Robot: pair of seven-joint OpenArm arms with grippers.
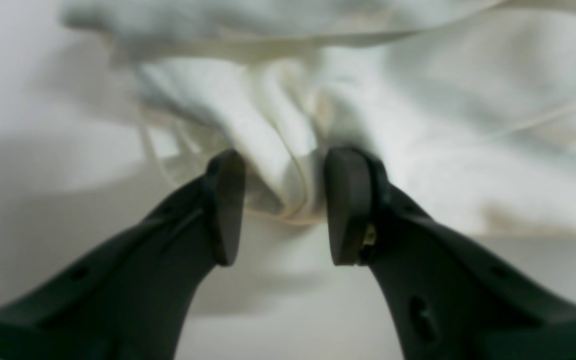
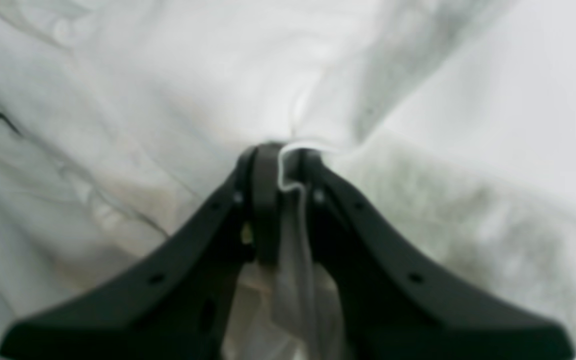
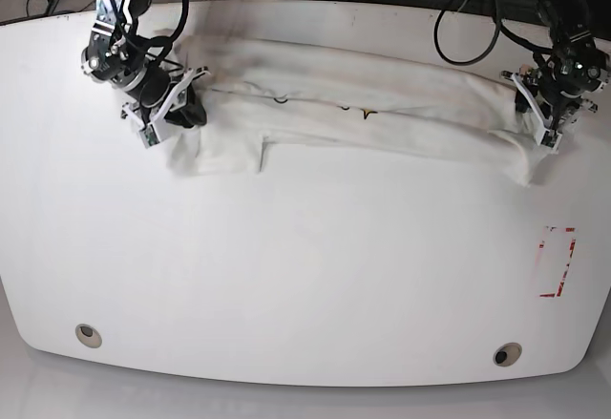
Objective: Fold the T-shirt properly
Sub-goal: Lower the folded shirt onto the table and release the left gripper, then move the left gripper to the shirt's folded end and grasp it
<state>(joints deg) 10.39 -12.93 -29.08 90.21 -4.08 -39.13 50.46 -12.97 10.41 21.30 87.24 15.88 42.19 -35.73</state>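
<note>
The T-shirt (image 3: 363, 114) lies stretched in a long, partly folded band across the far side of the white counter (image 3: 305, 276), running from about ten o'clock to about two o'clock in the base view, with a scrap of its yellow print showing near the middle of the band. At the ten o'clock end, the right gripper (image 3: 186, 104) is at the cloth's edge; its wrist view shows the jaws pressed nearly together on a thin fold of white fabric (image 2: 288, 170) that rises between the pads, so it has hold of the T-shirt. At the two o'clock end, the left gripper (image 3: 535, 118) sits at the opposite end of the garment. In its wrist view the jaws stand partly apart, with a bunched ridge of cloth (image 1: 283, 170) lying between the two pads; whether the pads actually press on it I cannot tell. A red-outlined rectangle (image 3: 556, 261) is marked on the counter toward four o'clock, well apart from the shirt.
</note>
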